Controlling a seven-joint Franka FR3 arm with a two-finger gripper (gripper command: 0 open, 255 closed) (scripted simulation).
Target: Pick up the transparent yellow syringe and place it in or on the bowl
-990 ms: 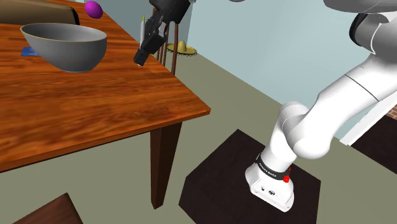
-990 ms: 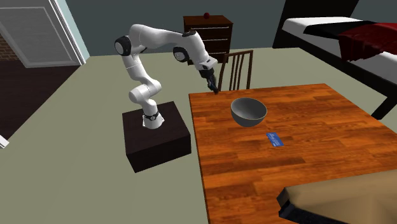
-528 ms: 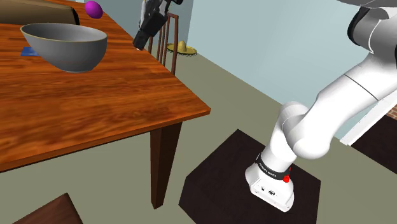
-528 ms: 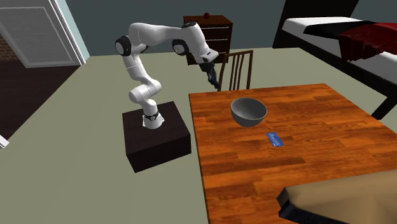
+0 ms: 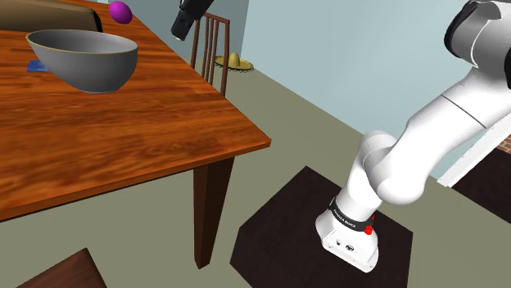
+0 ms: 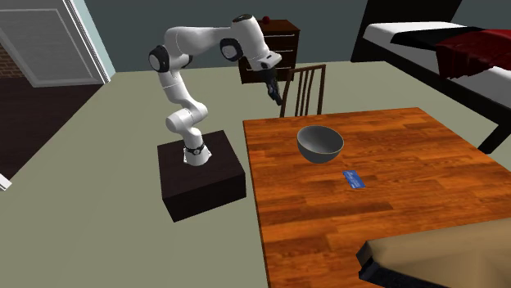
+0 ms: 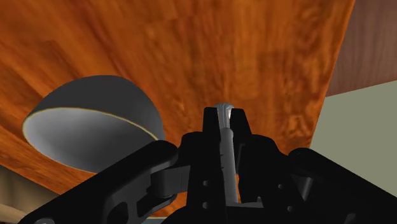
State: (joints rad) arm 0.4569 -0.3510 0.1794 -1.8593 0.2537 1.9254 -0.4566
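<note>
the wrist view tells the grasp: the gripper (image 7: 223,114) is clenched on the syringe (image 7: 224,143), a slim pale grey barrel clasped between the two black fingers, its tip poking just past them. beneath lie the wooden bench (image 7: 191,44) and the grey bowl (image 7: 102,118), which sits off to one side of the fingers, not under them. the shoulder view places the gripper (image 5: 180,31) up in the air by the bench's edge, near a chair back (image 5: 214,45) and well apart from the bowl (image 5: 82,57); a purple ball (image 5: 120,11) sits beyond the bowl. the second exterior view adds a blue card (image 6: 352,179) lying on the bench near the bowl (image 6: 319,144).
</note>
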